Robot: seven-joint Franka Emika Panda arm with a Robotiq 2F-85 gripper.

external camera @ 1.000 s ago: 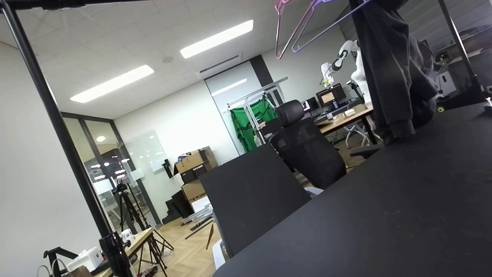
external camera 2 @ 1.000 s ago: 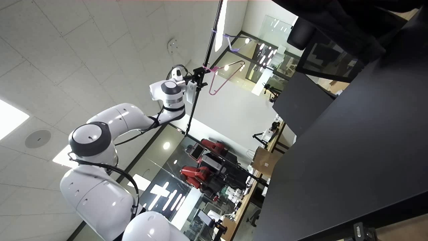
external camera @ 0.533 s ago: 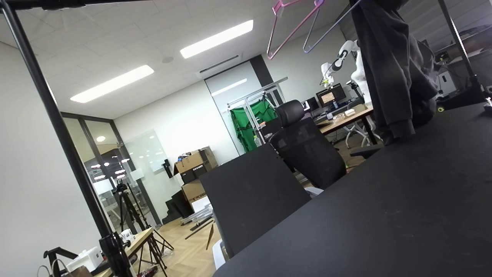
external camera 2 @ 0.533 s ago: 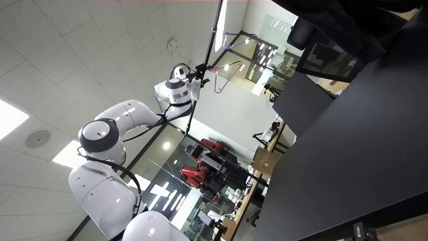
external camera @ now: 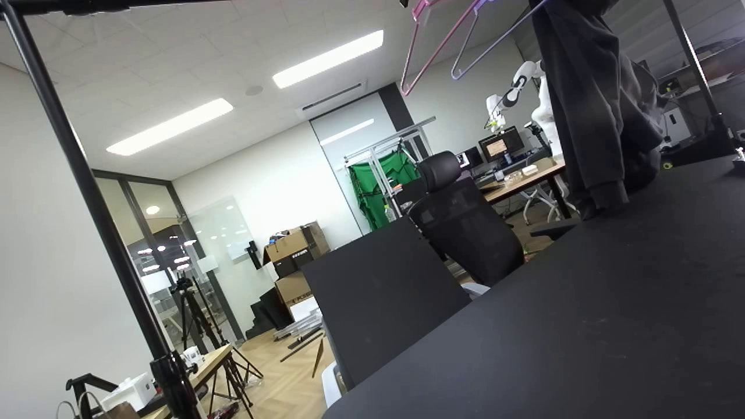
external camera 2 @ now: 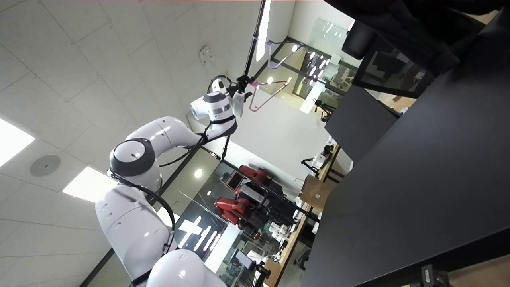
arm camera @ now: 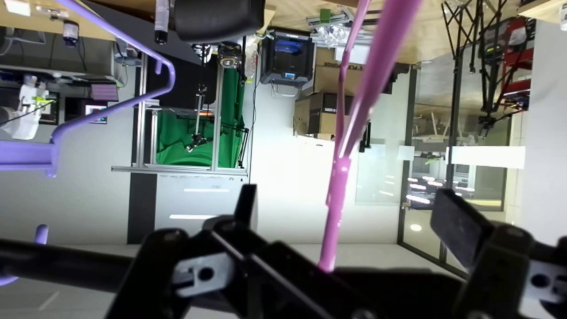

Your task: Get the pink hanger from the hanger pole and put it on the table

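The pink hanger (arm camera: 369,91) is at the black hanger pole (external camera 2: 251,56), high above the matte black table (external camera 2: 406,179) and well apart from it. Its hook end is hidden behind the Robotiq gripper (arm camera: 347,199), so contact with the pole cannot be confirmed. In the wrist view the jaws stand wide apart; the hanger passes between the fingers (arm camera: 460,226), with a visible gap on each side. In an exterior view the white Panda arm (external camera 2: 167,133) extends to the pole, with the gripper at the hanger's upper end. A purple hanger (arm camera: 24,155) is hooked on the same pole near the pink one. In an exterior view, dark clothing (external camera: 582,110) and a mesh-back office chair (external camera: 471,227) are noted at the table's edge, the chair beside an upright dark grey panel (external camera: 387,302).
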